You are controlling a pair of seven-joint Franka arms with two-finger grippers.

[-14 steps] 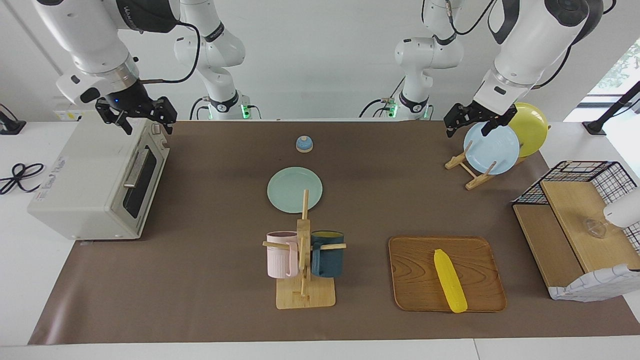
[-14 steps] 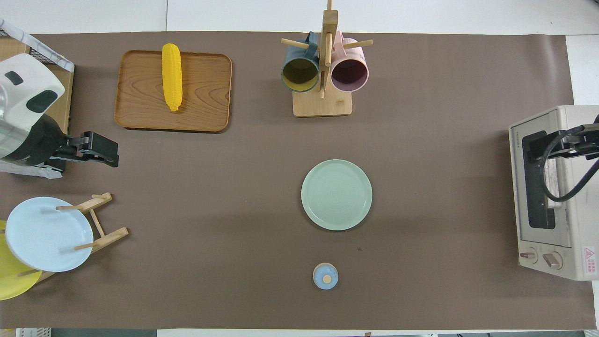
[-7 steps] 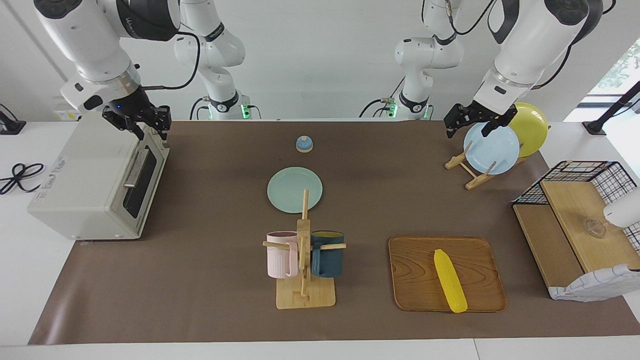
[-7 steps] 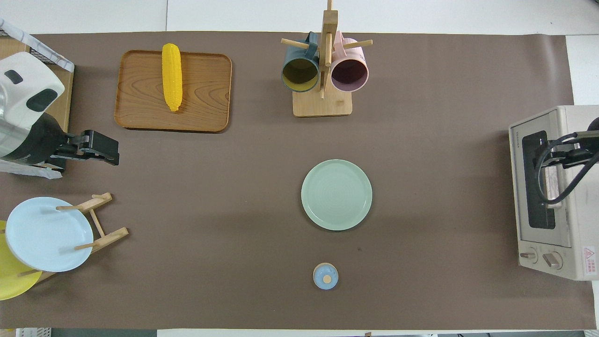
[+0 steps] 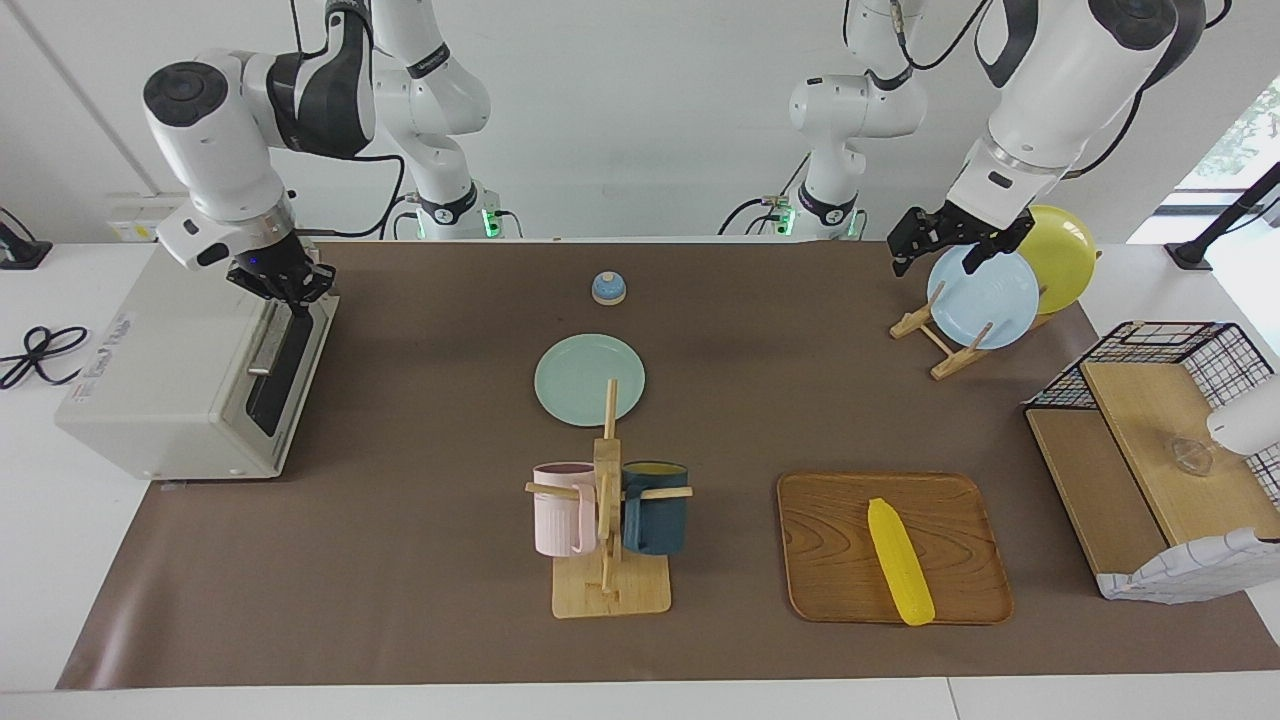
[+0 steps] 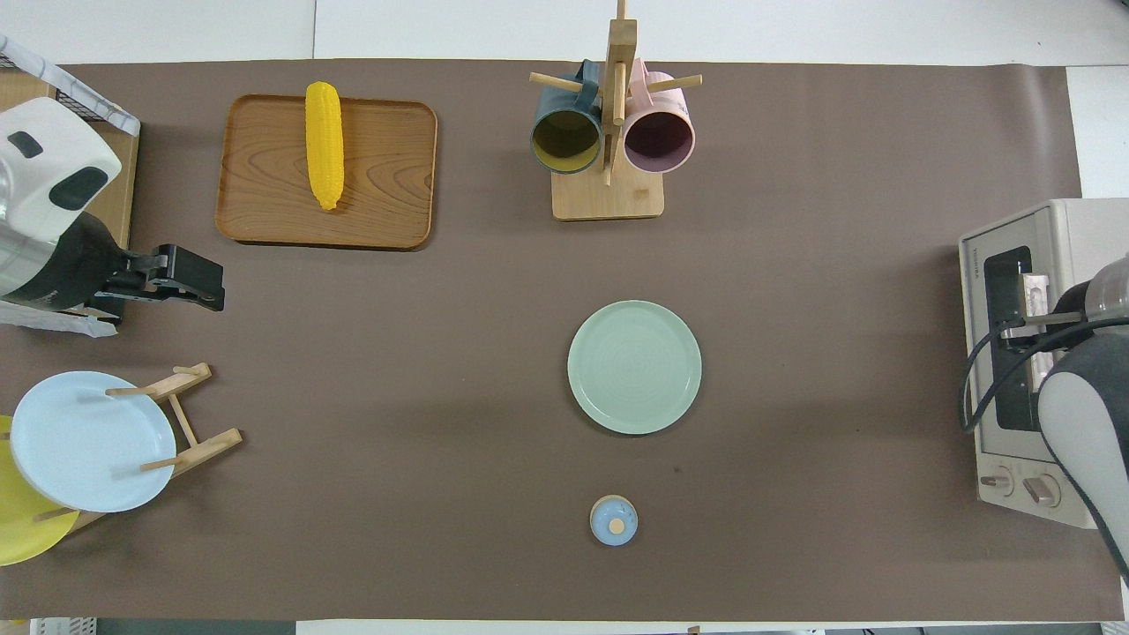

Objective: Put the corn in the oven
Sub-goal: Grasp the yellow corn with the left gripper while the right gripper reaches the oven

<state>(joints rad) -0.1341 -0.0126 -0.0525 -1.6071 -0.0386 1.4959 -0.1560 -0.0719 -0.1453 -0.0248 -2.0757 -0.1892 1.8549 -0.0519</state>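
Note:
The yellow corn lies on a wooden tray toward the left arm's end of the table. The off-white oven stands at the right arm's end with its dark glass door closed. My right gripper is down at the top of that door, shut near the middle of the bar handle. In the overhead view the right arm hides that gripper. My left gripper waits open, raised between the plate rack and the tray, holding nothing.
A mug tree with a pink and a dark blue mug stands mid-table. Nearer the robots are a green plate and a small blue bell. The rack holds a light blue plate and a yellow plate. Beside the tray is a wire-and-wood shelf.
My right gripper came down from above the oven's top to the door handle and shut on it. The left arm and the corn have not moved.

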